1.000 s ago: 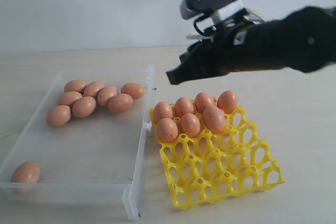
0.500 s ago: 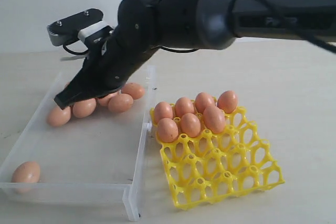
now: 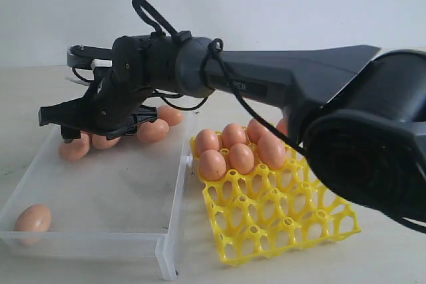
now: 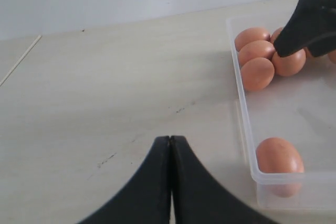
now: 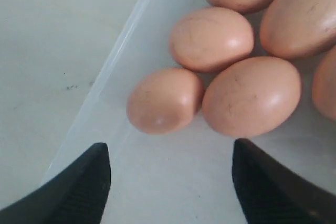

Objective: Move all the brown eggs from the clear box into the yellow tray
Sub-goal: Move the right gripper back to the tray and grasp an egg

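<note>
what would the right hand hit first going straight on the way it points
Probably the brown egg nearest it in the clear box, straight ahead of the open right hand. Depth is unclear; its floor may come first.

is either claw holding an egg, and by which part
Nothing is held. The right claw hangs open at the eggs in the box; the left claw is shut on nothing.

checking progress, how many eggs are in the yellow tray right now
7 eggs, all at the far end of the yellow tray: four in the back row, the last mostly hidden by the right arm; three in the next row. Other visible cups look empty.
</note>
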Robot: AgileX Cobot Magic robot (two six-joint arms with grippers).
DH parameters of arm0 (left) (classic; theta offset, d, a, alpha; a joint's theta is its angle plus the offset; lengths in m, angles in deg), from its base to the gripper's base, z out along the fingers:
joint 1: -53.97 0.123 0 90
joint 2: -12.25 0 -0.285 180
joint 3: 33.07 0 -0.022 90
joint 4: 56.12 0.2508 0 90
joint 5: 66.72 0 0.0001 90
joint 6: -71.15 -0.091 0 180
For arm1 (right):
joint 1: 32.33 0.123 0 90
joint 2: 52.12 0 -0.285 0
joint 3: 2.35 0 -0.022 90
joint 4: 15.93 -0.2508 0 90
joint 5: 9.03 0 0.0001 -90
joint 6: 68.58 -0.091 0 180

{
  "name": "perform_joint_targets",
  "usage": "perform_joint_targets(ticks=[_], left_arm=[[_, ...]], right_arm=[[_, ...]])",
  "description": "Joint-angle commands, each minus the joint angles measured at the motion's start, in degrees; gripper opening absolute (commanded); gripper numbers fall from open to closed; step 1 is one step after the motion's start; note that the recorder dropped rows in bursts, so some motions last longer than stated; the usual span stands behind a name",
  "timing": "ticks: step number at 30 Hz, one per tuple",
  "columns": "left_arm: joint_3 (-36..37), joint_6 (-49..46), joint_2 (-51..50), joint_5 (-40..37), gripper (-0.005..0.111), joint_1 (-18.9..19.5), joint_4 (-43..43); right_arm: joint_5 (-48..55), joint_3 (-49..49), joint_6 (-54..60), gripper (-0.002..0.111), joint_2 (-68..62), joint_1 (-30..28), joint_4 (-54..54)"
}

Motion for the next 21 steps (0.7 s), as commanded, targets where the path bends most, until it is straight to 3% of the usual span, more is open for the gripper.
perform_joint_targets(ticks=[1, 6, 21], left_arm=[[-0.2, 0.3, 0.3, 0.5, 0.000, -0.4, -0.1], [-0.2, 0.3, 0.3, 0.5, 0.000, -0.4, -0.1], [-0.2, 0.3, 0.3, 0.5, 0.000, -0.4, -0.1]], right_arm=[[0.6, 3.9, -6.8, 0.064, -2.0, -0.4, 6.2], [2.7, 6.3, -12.6, 0.064, -3.8, -1.6, 8.8], [-0.6, 7.0, -12.6, 0.062, -7.4, -2.5, 9.6]])
